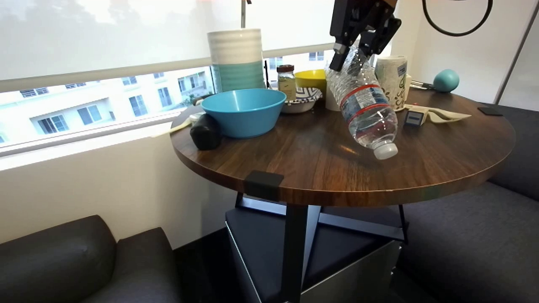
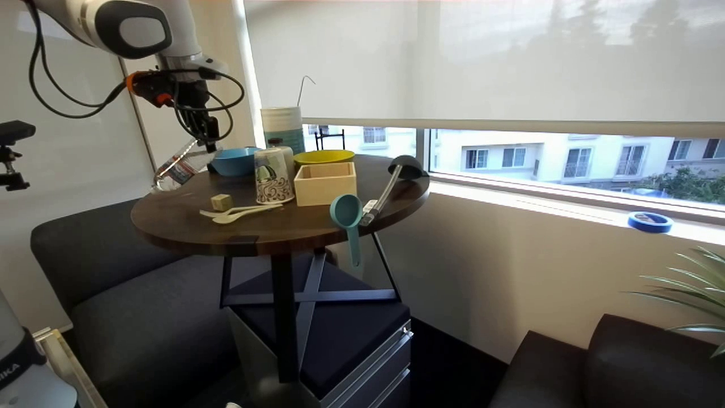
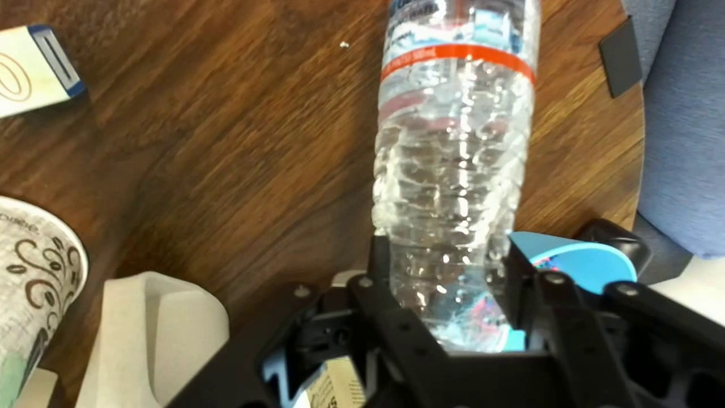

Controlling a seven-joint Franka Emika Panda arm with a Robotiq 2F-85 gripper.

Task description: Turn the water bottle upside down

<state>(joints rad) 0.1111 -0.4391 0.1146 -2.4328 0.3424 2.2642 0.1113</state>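
The water bottle [image 1: 370, 107] is clear ribbed plastic with a red-white-blue label and a white cap [image 1: 385, 150]. It is tilted, with its cap end pointing down and its base end up. My gripper [image 1: 353, 59] is shut on the bottle near its base, one finger on each side. The bottle also hangs tilted from the gripper [image 2: 207, 139] in an exterior view [image 2: 182, 169]. The cap appears to be above the table top. In the wrist view the ribbed body [image 3: 453, 147] lies between the fingers [image 3: 446, 249]; the cap is out of that view.
The round wooden table [image 1: 311, 164] holds a blue bowl [image 1: 246, 122], patterned paper cups [image 2: 273, 175], a wooden box [image 2: 325, 190], a yellow bowl [image 2: 328, 157], a spice jar [image 1: 286, 84], pale utensils [image 1: 450, 115], a small block [image 2: 221, 202] and a teal scoop [image 2: 346, 212] at its edge.
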